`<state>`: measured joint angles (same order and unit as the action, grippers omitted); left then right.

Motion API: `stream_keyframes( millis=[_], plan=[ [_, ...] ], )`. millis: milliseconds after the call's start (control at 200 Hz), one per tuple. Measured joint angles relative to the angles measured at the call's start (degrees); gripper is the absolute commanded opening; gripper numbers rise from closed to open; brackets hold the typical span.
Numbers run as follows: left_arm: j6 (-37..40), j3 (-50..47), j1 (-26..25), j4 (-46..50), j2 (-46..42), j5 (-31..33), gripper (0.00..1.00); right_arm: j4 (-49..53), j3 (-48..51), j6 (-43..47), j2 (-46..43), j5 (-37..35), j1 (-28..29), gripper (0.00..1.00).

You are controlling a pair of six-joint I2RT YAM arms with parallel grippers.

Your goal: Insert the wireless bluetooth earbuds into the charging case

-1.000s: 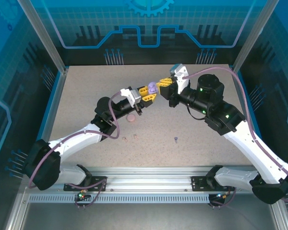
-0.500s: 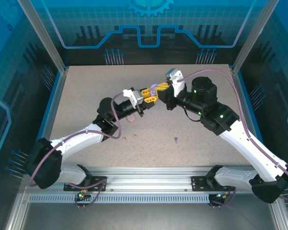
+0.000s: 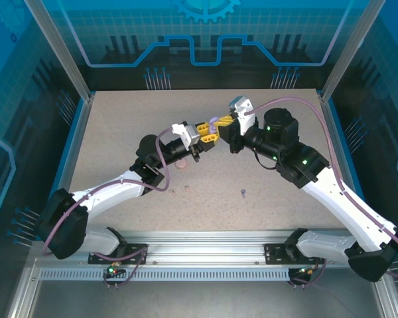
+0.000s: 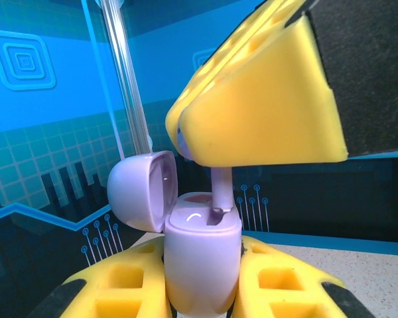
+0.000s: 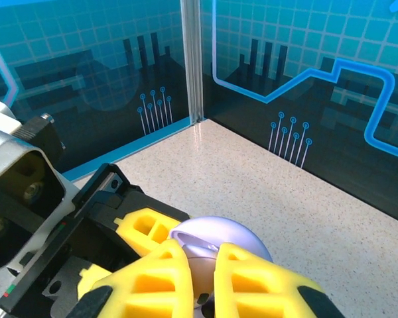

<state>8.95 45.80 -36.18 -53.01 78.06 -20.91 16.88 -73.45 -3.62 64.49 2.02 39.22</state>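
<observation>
The left gripper [image 4: 202, 295] fingers grasp the purple charging case [image 4: 202, 255], lid open, raised above the table [image 3: 119, 132]. The right gripper [image 5: 202, 257] fingers pinch 1 purple earbud [image 4: 221, 192], its stem tip touching the case's socket.

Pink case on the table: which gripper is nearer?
Left. The left gripper, gripping the purple case, hangs just beyond and right of the pink case; the right gripper is farther right.
</observation>
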Motion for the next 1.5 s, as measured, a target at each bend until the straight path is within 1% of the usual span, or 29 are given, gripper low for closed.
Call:
stream_keyframes(
  millis=[245, 560, 705, 785, 905, 990, 1060, 1311, 1411, 1496],
  plan=[
    [-0.02, 0.0, -0.11, 0.15, 0.0, 0.02, 0.0, -0.04, 0.63, -0.2, -0.15, 0.42, -0.44, 0.11],
    [-0.66, 0.0, -0.17, 0.22, 0.0, -0.02, 0.0, 0.39, 0.61, 0.7, -0.13, 3.54, -1.16, 0.12],
    [-1.36, 0.0, -0.33, 0.17, 0.31, -0.22, 0.0, 2.32, -0.55, 1.49, 0.81, 5.18, -1.51, 0.14],
    [-1.53, 0.0, -0.31, 0.17, 0.46, -0.2, 0.0, 3.48, -1.57, 1.99, 2.01, 5.73, -1.68, 0.2],
    [-1.55, 0.0, -0.31, 0.22, 1.03, -0.11, 0.0, 4.28, -1.95, 2.6, 2.78, 5.7, -1.68, 0.25],
    [-1.68, 0.0, -0.33, 0.15, 1.46, 0.04, 0.0, 4.76, -2.03, 2.54, 2.93, 5.9, -1.73, 0.32],
    [-2.08, 0.0, -0.31, 0.13, 2.01, 0.09, 0.0, 5.29, -2.21, 2.34, 3.04, 5.77, -1.73, 0.34],
    [-3.28, 0.0, -0.31, -0.24, 4.37, 0.55, 0.0, 7.08, -6.01, 0.02, 3.34, 4.63, -1.75, 0.69],
    [-3.74, 0.0, -0.31, -0.48, 4.96, 0.72, 0.0, 7.1, -7.04, -1.31, 3.08, 4.5, -1.9, 0.77],
    [-4.17, 0.0, -0.31, -1.2, 5.22, 0.98, 0.0, 7.15, -7.32, -2.64, 2.51, 4.48, -2.45, 0.78]
  ],
)
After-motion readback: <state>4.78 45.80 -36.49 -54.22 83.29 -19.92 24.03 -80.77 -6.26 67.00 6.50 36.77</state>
